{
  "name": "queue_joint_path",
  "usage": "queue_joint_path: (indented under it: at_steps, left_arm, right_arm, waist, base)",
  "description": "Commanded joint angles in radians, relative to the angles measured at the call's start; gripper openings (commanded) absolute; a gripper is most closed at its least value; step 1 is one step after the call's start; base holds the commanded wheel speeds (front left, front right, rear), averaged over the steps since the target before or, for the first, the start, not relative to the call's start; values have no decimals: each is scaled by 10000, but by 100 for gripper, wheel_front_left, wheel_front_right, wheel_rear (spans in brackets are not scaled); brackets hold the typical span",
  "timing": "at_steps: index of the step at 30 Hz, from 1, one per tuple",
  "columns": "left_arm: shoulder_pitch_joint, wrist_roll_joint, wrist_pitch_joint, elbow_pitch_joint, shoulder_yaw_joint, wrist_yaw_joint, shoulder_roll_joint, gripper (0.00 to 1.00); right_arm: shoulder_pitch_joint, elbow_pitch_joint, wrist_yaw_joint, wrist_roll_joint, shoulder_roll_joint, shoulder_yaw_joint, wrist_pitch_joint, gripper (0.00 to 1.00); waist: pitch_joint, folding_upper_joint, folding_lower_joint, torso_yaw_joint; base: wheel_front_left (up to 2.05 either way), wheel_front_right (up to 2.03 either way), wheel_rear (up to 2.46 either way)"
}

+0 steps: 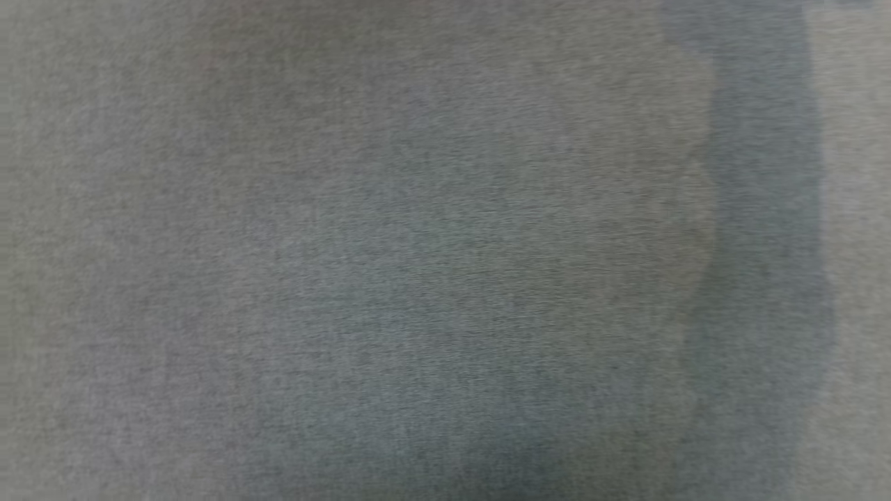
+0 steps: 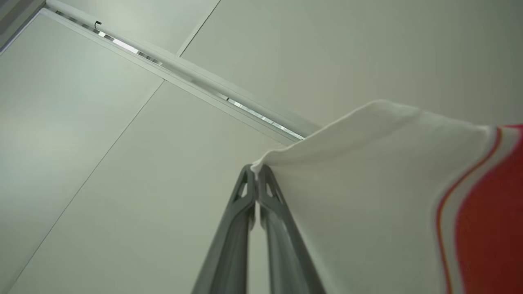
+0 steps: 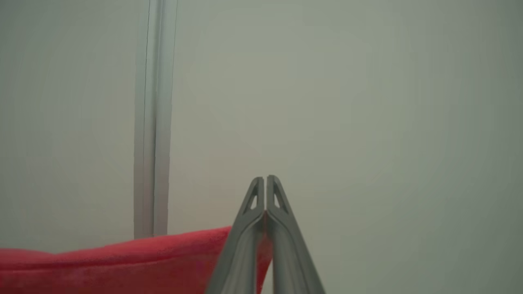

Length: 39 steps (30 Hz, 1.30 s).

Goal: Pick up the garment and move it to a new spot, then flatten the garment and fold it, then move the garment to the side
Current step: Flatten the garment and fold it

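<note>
Up by the pale panels (image 2: 81, 143), your left end effector (image 2: 256, 169) and right end effector (image 3: 265, 179) each pinched the garment (image 2: 367, 196); the move step seemed in hand, calling next for lowering it flat.

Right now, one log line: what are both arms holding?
left fingers: shut on garment white edge | right fingers: shut on red edge | phase: garment held aloft

Left gripper (image 2: 256, 168) and right gripper (image 3: 265, 179) — both clamped tight, fingertips meeting.
</note>
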Motion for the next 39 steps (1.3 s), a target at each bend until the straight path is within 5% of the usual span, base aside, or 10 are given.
queue_joint_path:
  at_steps: [1,7,12,25,32,39]
  left_arm:
    - [341,-124,2,-192,-25,135,115,0]
    - [3754,-1149,0,-1369,-104,1138,382,0]
    - [6479,-1767,0,-1913,-103,1395,303,0]
    - [13255,-3754,0,-2002,391,317,-62,0]
    - [15194,-4261,0,-1875,569,-240,-384,0]
    - [16816,-4450,43,-3098,688,-11,-170,0]
  right_arm:
    - [271,114,-3,96,-51,30,-96,0]
    - [1988,345,-3,465,-103,102,-192,0]
    - [4328,-741,-3,795,-153,-203,-186,0]
    - [11325,-3708,-8,1149,438,-1598,-187,0]
    - [12960,-4057,-13,891,754,-1886,-188,0]
    - [14256,-4809,-13,503,584,-2043,-171,0]
  waist:
    - [303,0,-1,349]
    - [209,0,-1,563]
    - [-333,0,-1,616]
    - [-2260,0,-1,432]
    - [-2840,0,-1,284]
    - [-3262,0,-1,129]
  base:
    - [0,0,0]
    - [0,0,0]
    - [0,0,0]
    - [0,0,0]
    - [0,0,0]
    - [0,0,0]
